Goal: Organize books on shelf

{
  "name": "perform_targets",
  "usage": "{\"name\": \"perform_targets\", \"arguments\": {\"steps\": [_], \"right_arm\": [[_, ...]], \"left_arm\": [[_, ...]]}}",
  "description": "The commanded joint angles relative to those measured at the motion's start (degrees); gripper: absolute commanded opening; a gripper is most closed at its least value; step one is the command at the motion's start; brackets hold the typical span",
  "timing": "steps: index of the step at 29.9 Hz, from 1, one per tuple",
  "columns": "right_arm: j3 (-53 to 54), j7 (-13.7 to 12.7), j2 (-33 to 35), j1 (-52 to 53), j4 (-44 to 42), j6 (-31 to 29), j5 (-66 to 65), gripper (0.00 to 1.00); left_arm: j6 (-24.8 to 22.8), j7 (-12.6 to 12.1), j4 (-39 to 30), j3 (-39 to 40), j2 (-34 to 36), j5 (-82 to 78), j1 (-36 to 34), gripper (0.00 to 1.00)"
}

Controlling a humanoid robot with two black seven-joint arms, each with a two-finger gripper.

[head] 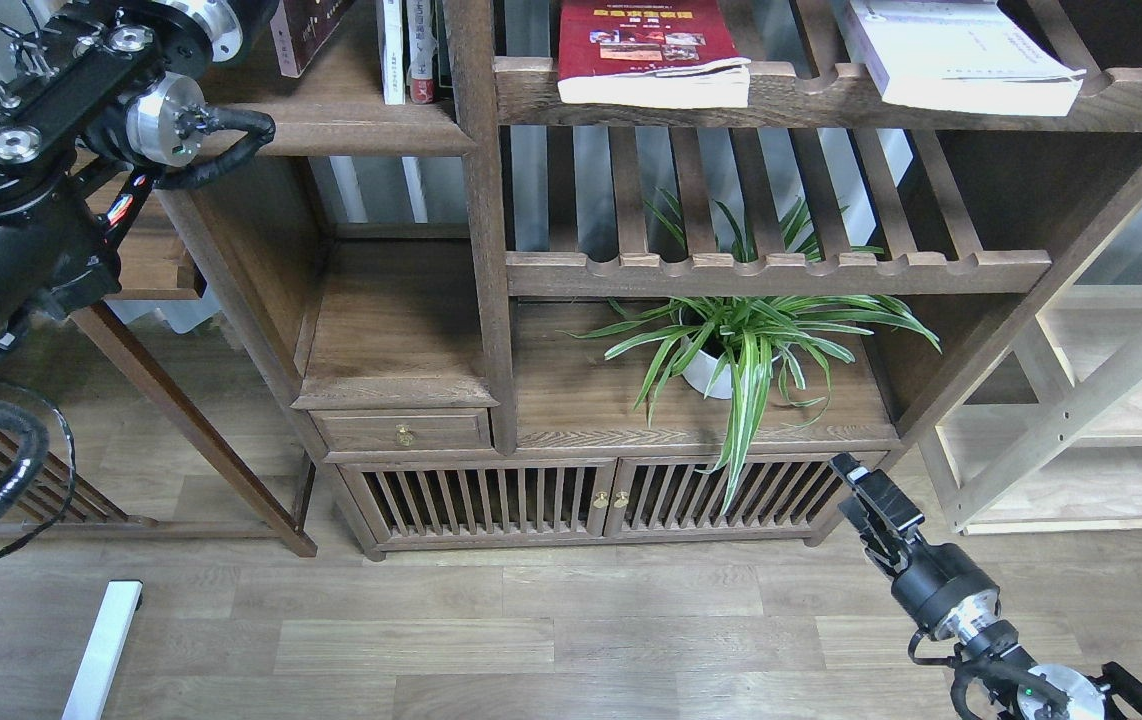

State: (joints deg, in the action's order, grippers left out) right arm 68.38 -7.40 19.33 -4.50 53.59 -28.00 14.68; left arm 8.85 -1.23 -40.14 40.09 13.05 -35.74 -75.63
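Note:
A maroon-brown book (303,32) leans at the top edge on the solid dark-brown shelf (351,128), left of a few upright books (409,50). My left arm rises at the far left to its wrist (193,18), right beside the maroon book; its gripper lies beyond the top edge. A red book (646,50) and a pale lilac book (961,55) lie flat on the top slatted rack. My right gripper (856,485) is low at the right, by the cabinet's foot, empty; its dark fingers cannot be told apart.
A spider plant in a white pot (726,360) stands on the lower board under a slatted rack (781,270). A drawer (401,432) and slatted doors (591,497) are below. A pale shelving unit (1111,400) is at the right. A white bar (101,650) lies on the floor.

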Motion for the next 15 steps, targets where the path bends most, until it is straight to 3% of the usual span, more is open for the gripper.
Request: {"name": "perform_targets", "arguments": {"steps": [1,8,15], "right_arm": [[0.0,0.0,0.0,-0.9,0.0,0.0,0.0,0.97],[0.0,-0.2,0.2,-1.6,0.1,0.0,0.0,0.97],[-0.1,-0.2,0.4,-2.4,0.7,0.0,-0.1,0.97]], "left_arm": [[-0.1,0.2,-0.1,-0.1,0.6,0.1,-0.1,0.07],[0.3,1.1,0.2,-0.2,0.3,0.0,0.5,0.1],[3.8,1.2,3.2,-0.2,-2.9,0.3,0.0,0.14]]}}
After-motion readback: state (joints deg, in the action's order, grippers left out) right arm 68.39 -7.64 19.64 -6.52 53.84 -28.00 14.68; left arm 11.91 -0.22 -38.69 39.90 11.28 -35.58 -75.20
